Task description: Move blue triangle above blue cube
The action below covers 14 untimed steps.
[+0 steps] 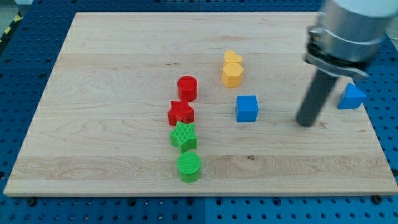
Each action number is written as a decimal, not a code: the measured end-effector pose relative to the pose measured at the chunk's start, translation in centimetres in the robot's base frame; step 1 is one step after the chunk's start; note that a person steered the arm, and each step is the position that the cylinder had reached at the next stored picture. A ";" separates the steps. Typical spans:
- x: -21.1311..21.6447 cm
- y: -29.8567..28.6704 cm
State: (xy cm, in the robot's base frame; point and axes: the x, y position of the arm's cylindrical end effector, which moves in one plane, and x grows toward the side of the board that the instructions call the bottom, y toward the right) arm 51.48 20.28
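Camera view, starting at the board's [93,168] bottom edge: a green cylinder [189,167] stands closest to that edge, with a green star [183,136] touching it just above. A red star [181,113] sits against the green star, and a red cylinder [187,88] follows, the four making a short column near the board's middle. The bottom left and bottom right corners have open wood around them.

Further up, the blue cube [247,108] rests a little right of centre, with bare wood on all sides. My tip [305,122] touches the board to the cube's right, apart from it, between the cube and the blue triangle [351,97]. It is a plain rod, with nothing to open and nothing held, and it touches no block. The blue triangle sits close to the right edge, slightly higher than my tip.

Above the cube, a yellow hexagon [232,74] and a yellow heart [232,59] touch each other. Beyond them, wood runs bare to the top edge and both top corners.
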 end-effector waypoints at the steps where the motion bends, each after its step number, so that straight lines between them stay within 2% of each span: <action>1: 2.0 6.9; 2: 0.5 12.0; 4: -7.0 11.8; 6: -5.9 10.7; 10: -5.6 1.7; 14: -4.0 0.9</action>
State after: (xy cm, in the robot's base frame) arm 47.49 21.19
